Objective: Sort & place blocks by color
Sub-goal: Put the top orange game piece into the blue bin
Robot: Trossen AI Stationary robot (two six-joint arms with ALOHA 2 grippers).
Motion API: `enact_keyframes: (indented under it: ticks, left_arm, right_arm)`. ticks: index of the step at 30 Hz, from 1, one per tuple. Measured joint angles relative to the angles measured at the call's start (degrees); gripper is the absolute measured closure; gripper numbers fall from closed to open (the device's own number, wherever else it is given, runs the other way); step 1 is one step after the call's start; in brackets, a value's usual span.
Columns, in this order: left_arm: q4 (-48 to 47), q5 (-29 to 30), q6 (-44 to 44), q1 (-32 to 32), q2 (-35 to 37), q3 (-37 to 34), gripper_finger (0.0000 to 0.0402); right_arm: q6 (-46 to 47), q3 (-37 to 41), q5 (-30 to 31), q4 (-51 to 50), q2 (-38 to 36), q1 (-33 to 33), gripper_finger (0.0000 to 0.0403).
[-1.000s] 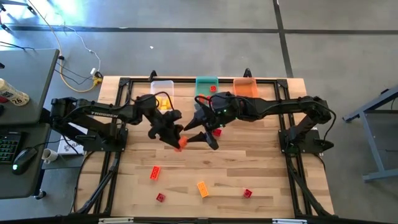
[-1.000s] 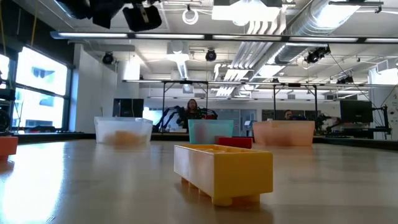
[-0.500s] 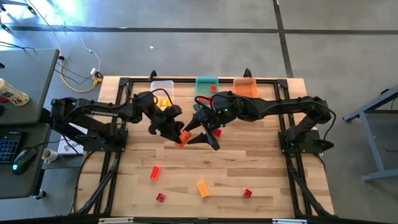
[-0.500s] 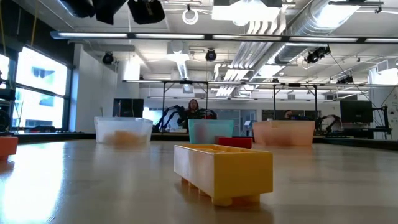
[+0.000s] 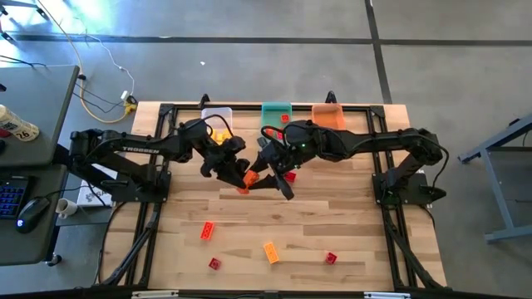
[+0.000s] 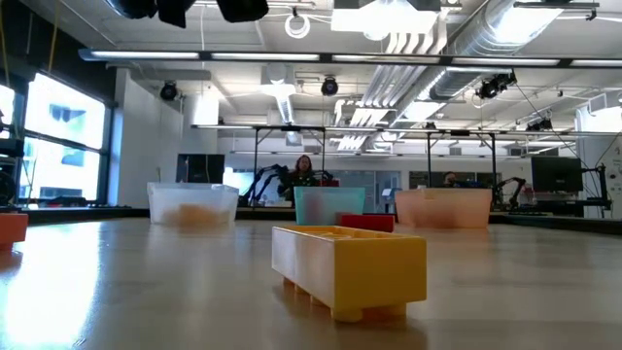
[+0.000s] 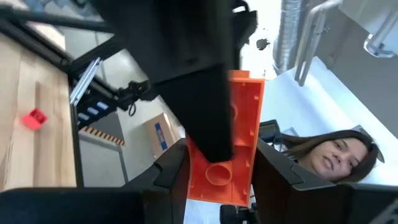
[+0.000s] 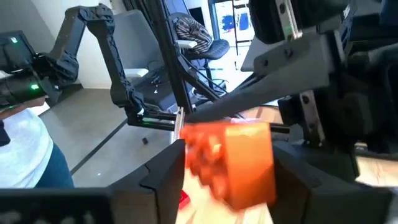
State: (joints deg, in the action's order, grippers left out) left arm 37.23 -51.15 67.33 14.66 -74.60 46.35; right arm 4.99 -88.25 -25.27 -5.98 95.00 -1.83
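Note:
An orange block (image 5: 247, 178) hangs in mid-air over the middle of the table, with my left gripper (image 5: 239, 173) shut on it and my right gripper (image 5: 263, 178) closing on it from the opposite side. The right wrist view shows this block (image 8: 233, 158) between my right fingers, and the left wrist view shows it (image 7: 239, 134) between my left fingers. Other blocks lie flat on the table: red ones (image 5: 207, 230), (image 5: 215, 264), (image 5: 331, 258), an orange one (image 5: 270, 252), and a yellow one (image 6: 350, 267) close to the low camera. My left gripper pinches the orange block's two long sides (image 7: 194, 174) between its two fingers, coming roughly level from the table's left. The block is lifted clear, its hollow underside turned toward the wrist camera. My right gripper has one finger (image 8: 165, 171) by the block's studded face (image 8: 198, 155) and the other against the opposite face. It comes from the table's right, nearly level. Its finger (image 7: 199, 81) lies over part of the underside.
A clear bin (image 5: 218, 116), a teal bin (image 5: 277, 112) and an orange bin (image 5: 327, 116) stand in a row at the far edge. A red block (image 5: 289, 176) lies under my right arm. A person shows in the room beyond the table.
My left gripper has risen and gone a little toward the far edge and my right gripper, carrying the orange block in between the right fingers. My right arm has stayed in place.

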Motion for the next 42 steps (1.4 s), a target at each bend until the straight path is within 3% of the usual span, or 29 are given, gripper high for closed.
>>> enact_keyframes:
  ticks: [12,20,31,42]
  left_arm:
    - [-0.28,-0.12,-1.8,0.35,-1.74,-0.02,0.0272]
    - [-1.4,1.51,-3.19,0.42,-1.76,-0.07,0.0231]
    - [-15.39,6.65,-10.61,1.66,-1.65,0.0,0.0202]
    - [-12.56,6.88,-11.08,5.76,-1.74,-0.07,0.0202]
  right_arm:
    - [-1.18,-0.02,-2.19,-4.51,-0.06,-0.07,0.0324]
    - [0.62,-0.07,-1.71,-6.17,-0.11,0.07,0.033]
    - [1.43,0.11,-1.73,-15.2,0.09,1.99,0.0331]
    - [0.56,0.02,-2.89,-19.51,0.0,5.32,0.0331]
